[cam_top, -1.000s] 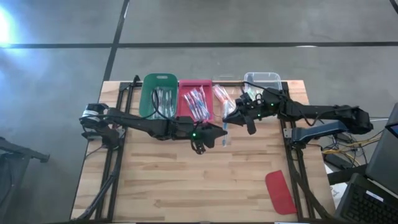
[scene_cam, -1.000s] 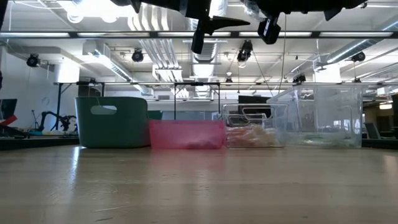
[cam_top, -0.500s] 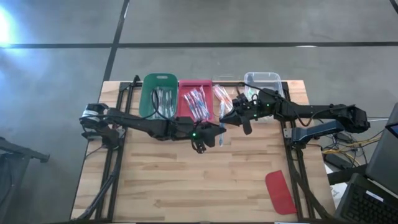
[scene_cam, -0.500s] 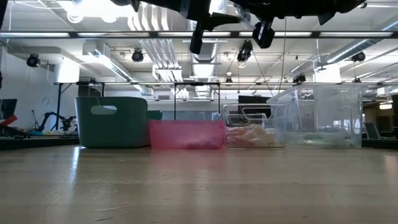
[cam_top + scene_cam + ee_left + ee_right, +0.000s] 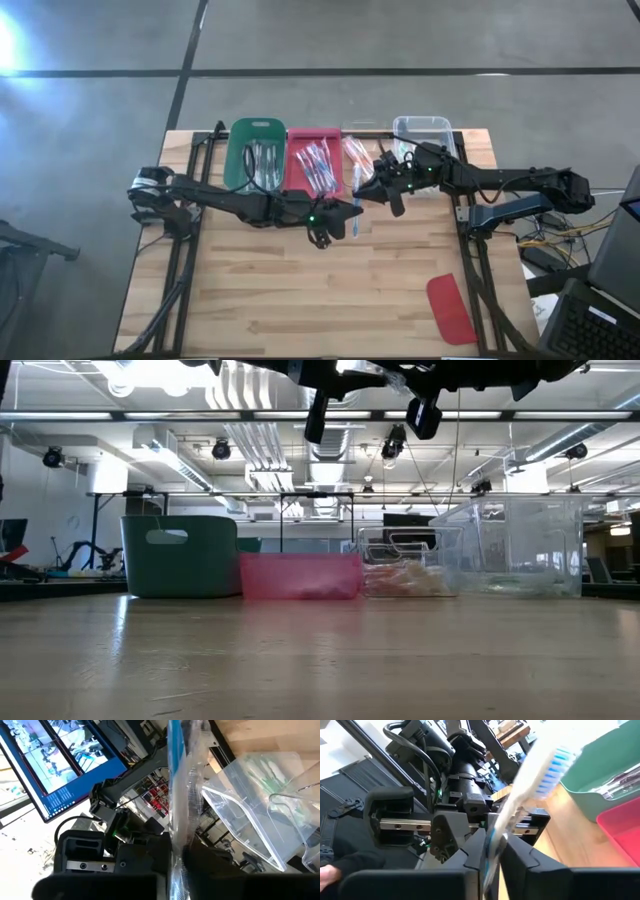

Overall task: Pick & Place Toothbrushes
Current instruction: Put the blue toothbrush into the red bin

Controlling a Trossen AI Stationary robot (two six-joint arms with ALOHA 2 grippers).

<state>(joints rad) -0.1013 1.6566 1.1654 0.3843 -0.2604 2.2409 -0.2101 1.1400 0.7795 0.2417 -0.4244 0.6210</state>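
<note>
Above the table, the left gripper (image 5: 340, 220) clamps one end of a blue wrapped toothbrush (image 5: 355, 205) while the right gripper (image 5: 372, 190) pinches the other, in front of the small clear bin; a mistimed release risks dropping it.

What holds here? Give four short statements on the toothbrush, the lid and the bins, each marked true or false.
1. Both the left gripper and the right gripper hold the blue toothbrush. True.
2. The red lid lies on the green bin. False: it lies on the table, apart from the bins.
3. The green bin ends the row on the left arm's side. True.
4. The red bin is empty. False: toothbrushes lie in it.
</note>
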